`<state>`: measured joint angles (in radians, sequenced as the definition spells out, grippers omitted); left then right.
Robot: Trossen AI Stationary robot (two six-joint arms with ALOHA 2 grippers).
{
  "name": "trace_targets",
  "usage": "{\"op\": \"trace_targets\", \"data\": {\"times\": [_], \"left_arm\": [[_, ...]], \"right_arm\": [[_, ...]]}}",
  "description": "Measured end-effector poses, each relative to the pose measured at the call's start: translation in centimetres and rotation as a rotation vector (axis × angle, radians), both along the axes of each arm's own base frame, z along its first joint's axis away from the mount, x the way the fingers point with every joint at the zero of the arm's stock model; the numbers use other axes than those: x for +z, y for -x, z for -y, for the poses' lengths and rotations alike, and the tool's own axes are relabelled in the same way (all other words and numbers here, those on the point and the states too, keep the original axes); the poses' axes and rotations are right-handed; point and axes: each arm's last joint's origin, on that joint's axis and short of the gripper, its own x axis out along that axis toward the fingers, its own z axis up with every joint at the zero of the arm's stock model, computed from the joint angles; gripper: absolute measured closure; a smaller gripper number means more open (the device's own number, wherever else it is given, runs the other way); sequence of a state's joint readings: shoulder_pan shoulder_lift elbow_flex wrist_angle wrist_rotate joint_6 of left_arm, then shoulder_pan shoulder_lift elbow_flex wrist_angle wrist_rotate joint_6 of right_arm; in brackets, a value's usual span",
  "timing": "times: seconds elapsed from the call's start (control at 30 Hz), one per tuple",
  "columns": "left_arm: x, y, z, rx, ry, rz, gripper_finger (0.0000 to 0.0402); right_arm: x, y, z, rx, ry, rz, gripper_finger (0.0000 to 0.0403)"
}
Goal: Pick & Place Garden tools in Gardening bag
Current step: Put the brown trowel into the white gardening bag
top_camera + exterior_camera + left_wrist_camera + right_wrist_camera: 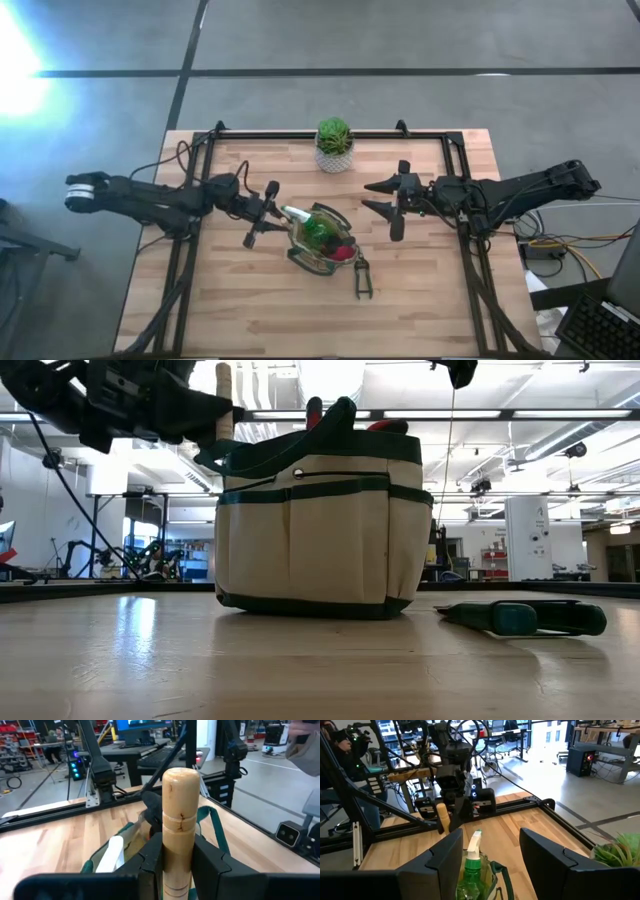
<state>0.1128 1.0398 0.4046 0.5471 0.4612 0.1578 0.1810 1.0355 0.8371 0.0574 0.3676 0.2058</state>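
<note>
The gardening bag (pixel 322 240) stands mid-table on its base, cream with green trim (pixel 320 530). A green spray bottle (pixel 472 865) and something red (pixel 342 252) sit inside it. My left gripper (pixel 268 212) hovers at the bag's left rim, shut on a wooden-handled tool (pixel 177 820). The tool's metal end is hidden. To the right of the bag, my right gripper (pixel 378 207) hangs open and holds nothing (pixel 485 855). A dark pruner (pixel 362 280) lies flat on the table near the bag's front right. My left gripper pinches the tool's wooden handle (pixel 176 851) between its two fingers (pixel 151 862), some way below the rounded free end (pixel 180 775). The fingers come level from the table's left and lie across the handle. The tool stands upright, rounded end up, clear of the table (pixel 224 400).
A green potted plant in a white pot (pixel 334 145) stands at the table's far edge. A black frame rail (pixel 330 133) runs along the far side and down both sides. The near half of the wooden tabletop (pixel 300 320) is bare apart from the pruner (pixel 525 618).
</note>
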Motion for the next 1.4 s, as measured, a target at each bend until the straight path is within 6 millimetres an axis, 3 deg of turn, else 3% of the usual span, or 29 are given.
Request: {"op": "trace_targets", "data": {"times": [0.8,1.4], "left_arm": [[-2.9,-1.7,-2.4,-0.019,0.007,-0.080,0.0328],[-4.4,-2.1,-2.4,-0.048,0.012,-0.031,0.0328]], "right_arm": [[0.0,0.0,0.0,-0.002,-0.019,0.004,0.0213],[0.0,0.0,0.0,0.000,-0.019,0.002,0.0213]]}}
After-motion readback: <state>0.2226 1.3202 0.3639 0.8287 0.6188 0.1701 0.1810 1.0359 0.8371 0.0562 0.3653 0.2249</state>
